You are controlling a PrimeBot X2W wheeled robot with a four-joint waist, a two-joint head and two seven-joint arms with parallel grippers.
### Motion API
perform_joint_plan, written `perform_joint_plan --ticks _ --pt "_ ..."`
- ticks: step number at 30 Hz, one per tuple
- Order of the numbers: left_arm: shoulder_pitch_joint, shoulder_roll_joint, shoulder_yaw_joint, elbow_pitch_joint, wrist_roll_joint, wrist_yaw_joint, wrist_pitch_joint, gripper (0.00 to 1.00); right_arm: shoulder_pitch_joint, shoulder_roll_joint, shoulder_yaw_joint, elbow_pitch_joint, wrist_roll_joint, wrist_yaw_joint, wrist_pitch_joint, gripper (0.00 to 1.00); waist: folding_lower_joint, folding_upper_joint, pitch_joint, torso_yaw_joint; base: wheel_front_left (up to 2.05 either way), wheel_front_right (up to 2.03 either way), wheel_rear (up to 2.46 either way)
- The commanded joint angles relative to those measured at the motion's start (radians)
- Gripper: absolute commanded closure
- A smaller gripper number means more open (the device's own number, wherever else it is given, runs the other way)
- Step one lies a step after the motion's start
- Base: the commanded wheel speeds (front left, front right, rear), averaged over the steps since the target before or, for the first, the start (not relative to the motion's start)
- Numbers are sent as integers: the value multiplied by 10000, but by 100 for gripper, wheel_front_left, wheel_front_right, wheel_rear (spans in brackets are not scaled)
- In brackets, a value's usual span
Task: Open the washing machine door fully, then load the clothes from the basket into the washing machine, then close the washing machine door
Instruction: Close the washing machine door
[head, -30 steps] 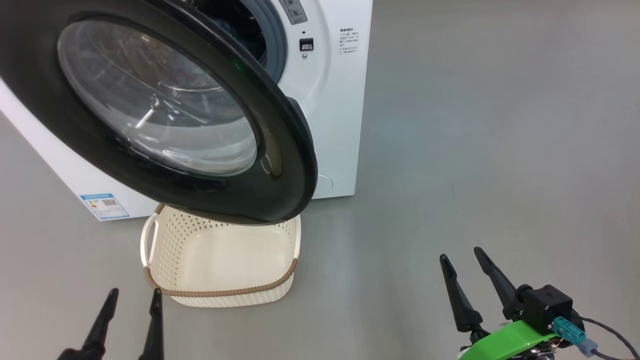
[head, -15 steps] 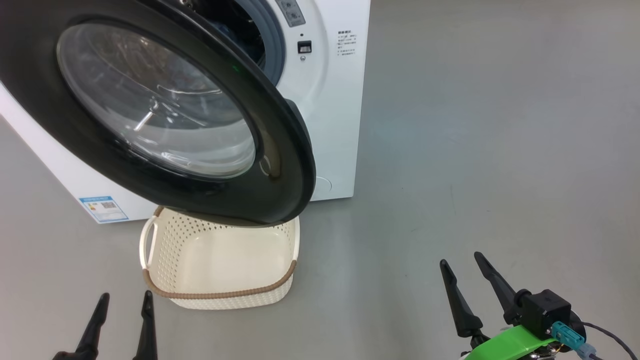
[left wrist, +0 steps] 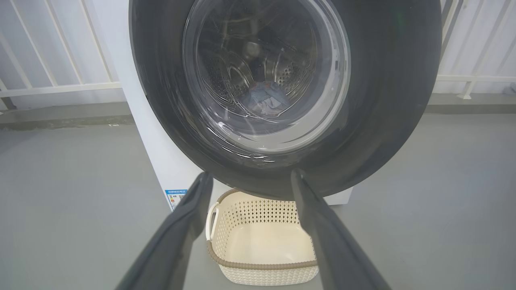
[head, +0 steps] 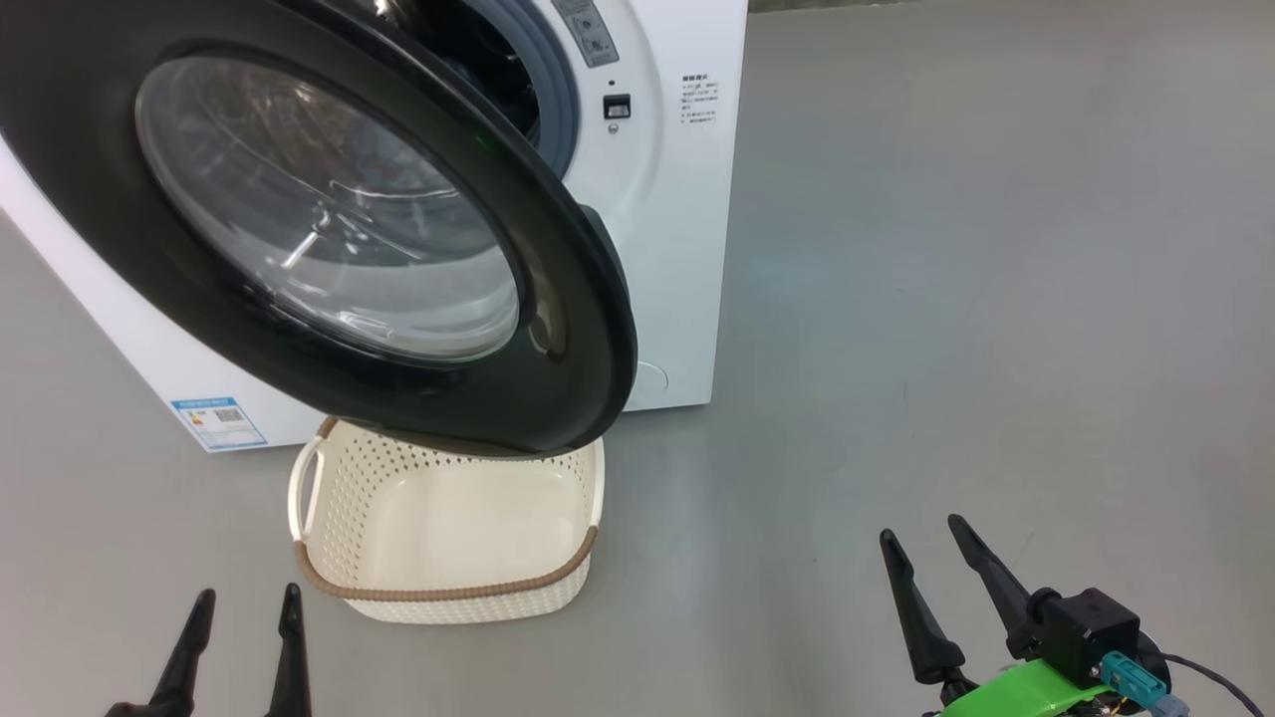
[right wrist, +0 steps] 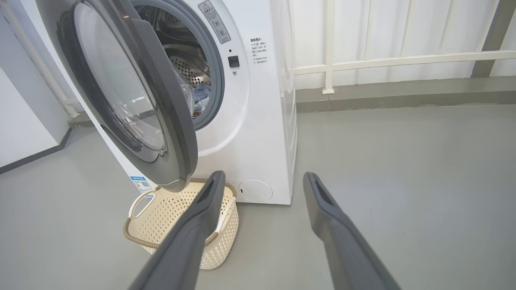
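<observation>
Left pincer (head: 247, 597) and right pincer (head: 919, 531) both spread open, holding nothing.
Ahead of the left pincer sits the empty cream-white perforated plastic basket (head: 448, 594); above it the round black-rimmed glass door (head: 583, 299) stands ajar on the big white washing machine (head: 677, 249), light blue clothes (right wrist: 201, 93) inside.

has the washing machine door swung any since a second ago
No. The washing machine door keeps its place against the washing machine front and the basket below. The whole head view shifted slightly, so the camera moved.
</observation>
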Motion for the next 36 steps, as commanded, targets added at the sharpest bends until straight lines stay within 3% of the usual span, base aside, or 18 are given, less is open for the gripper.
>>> perform_joint_plan --ticks 1,25,26,27,29,30,36 --pt "-238 55 338 -184 123 -3 -62 0 -108 13 212 -240 -36 16 -57 0 0 0 -9 6 0 0 0" --pt "-235 33 194 -58 -2 92 -63 0 -102 13 208 -142 -45 16 -57 0 0 0 -52 327 0 0 0" --pt "-231 33 190 -58 -10 97 -63 0 -96 13 217 -131 -30 16 -57 6 0 0 -56 329 0 0 0" --pt "-225 33 187 -60 -17 103 -63 0 -92 13 219 -118 -11 16 -57 28 0 0 -58 330 0 0 0" --pt "-216 33 183 -72 -26 113 -63 0 -87 13 216 -99 28 16 -57 91 0 0 -52 328 0 0 0" --pt "-215 33 183 -87 -30 119 -63 0 -79 13 198 -82 92 16 -57 100 0 0 -44 328 0 0 0" --pt "-213 32 170 -159 -66 151 -63 0 -189 13 -63 -628 553 16 -57 100 0 0 26 327 0 0 0"
